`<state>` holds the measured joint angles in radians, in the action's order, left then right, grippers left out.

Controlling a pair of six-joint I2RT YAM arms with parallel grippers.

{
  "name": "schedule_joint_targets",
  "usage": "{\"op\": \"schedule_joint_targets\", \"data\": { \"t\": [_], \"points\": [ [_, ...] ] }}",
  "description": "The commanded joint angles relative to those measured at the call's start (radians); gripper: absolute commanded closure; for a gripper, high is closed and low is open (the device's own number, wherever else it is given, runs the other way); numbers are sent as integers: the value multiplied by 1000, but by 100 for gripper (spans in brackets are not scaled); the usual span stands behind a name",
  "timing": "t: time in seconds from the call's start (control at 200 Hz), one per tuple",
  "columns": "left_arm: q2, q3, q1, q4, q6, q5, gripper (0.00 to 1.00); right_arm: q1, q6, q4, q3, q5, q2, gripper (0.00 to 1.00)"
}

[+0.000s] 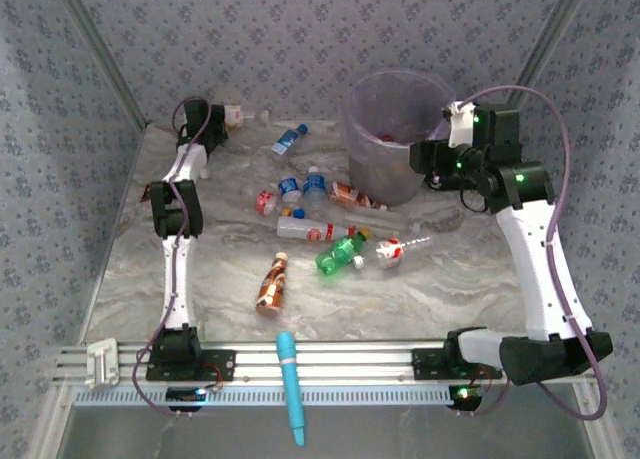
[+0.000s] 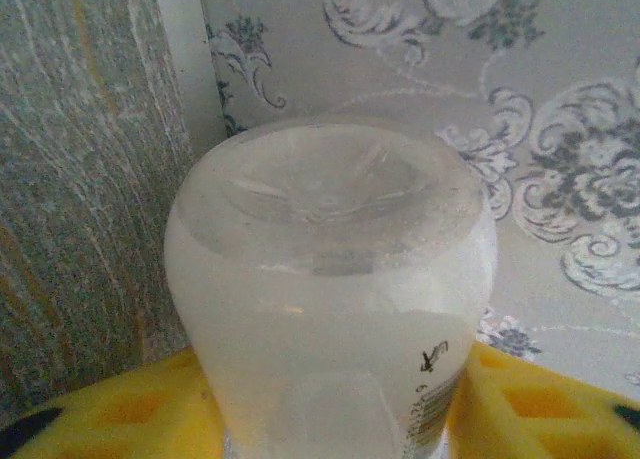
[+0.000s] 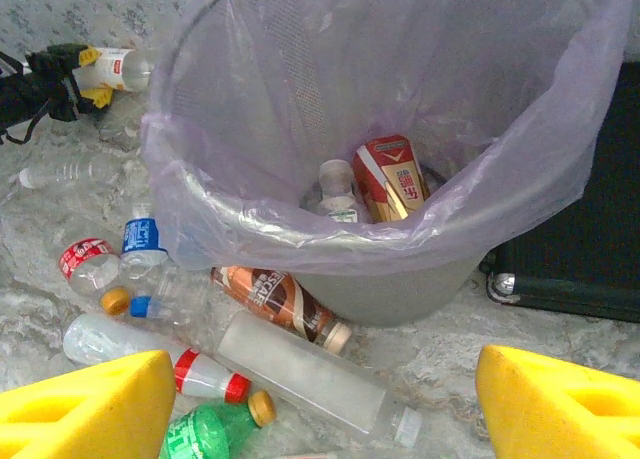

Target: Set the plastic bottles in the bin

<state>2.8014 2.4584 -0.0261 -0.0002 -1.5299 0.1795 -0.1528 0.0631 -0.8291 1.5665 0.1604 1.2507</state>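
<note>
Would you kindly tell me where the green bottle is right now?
In the top view, the green bottle lies near the middle of the table, just below the white red-capped bottle, with the brown bottle to its left.

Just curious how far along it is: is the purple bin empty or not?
Not empty: the bin holds a red carton and a small clear bottle at its bottom.

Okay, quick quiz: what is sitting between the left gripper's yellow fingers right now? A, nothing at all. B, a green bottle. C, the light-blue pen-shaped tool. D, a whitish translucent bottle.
D: the left wrist view shows a whitish translucent bottle sitting in the left gripper, with a yellow finger on either side of it.
</note>
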Motion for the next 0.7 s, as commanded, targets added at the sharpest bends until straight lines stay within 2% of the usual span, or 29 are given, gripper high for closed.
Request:
{"op": "schedule_joint_targets", "data": {
  "t": [0.0, 0.145, 0.43, 0.54, 0.695],
  "points": [
    [10, 12, 1, -73, 10, -7, 53, 6, 16, 0, -5, -21, -23, 20],
    [-92, -104, 1, -11, 50, 16, 55, 4, 20, -11, 3, -16, -46, 20],
    [-442, -607, 0, 320, 64, 49, 61, -15, 32, -15, 10, 16, -81, 20],
    [-573, -788, 3, 431, 71, 90, 62, -64, 23, -5, 27, 45, -71, 21],
    [-758, -980, 8, 446, 134, 143, 67, -174, -13, -19, 87, 17, -6, 21]
  ]
}}
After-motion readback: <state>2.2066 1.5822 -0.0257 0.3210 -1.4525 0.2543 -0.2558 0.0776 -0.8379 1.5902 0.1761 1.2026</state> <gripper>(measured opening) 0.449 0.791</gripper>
